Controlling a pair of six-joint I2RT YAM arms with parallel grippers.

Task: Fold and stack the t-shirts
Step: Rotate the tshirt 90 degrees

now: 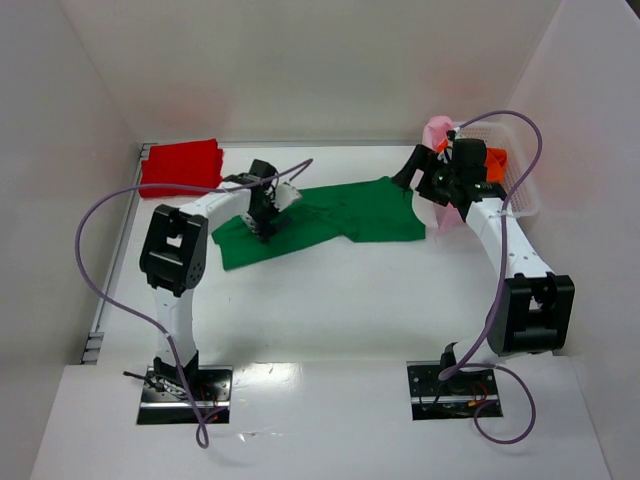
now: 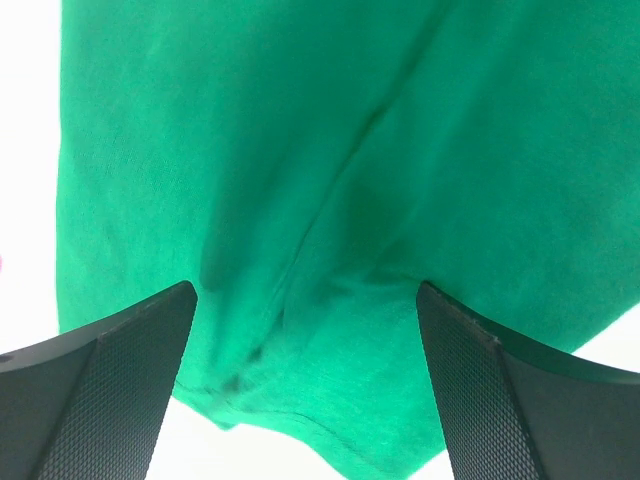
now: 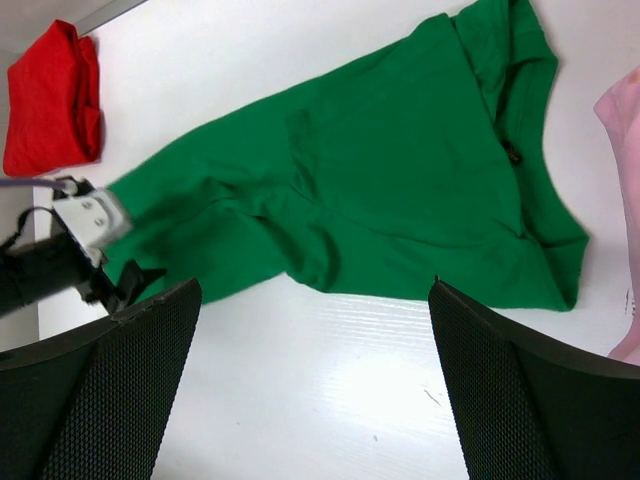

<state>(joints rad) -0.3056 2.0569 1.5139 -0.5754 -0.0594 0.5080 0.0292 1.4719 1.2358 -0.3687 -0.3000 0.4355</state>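
The dark green t-shirt lies spread and wrinkled across the middle of the table; it also shows in the left wrist view and the right wrist view. A folded red t-shirt lies at the back left, also seen in the right wrist view. The pale pink shirt and the orange shirt sit at the basket. My left gripper is open, low over the green shirt's left part. My right gripper is open and empty above the table by the shirt's right end.
A white mesh basket stands at the back right against the wall. White walls close in the table on three sides. A pink cloth edge shows at the right of the right wrist view.
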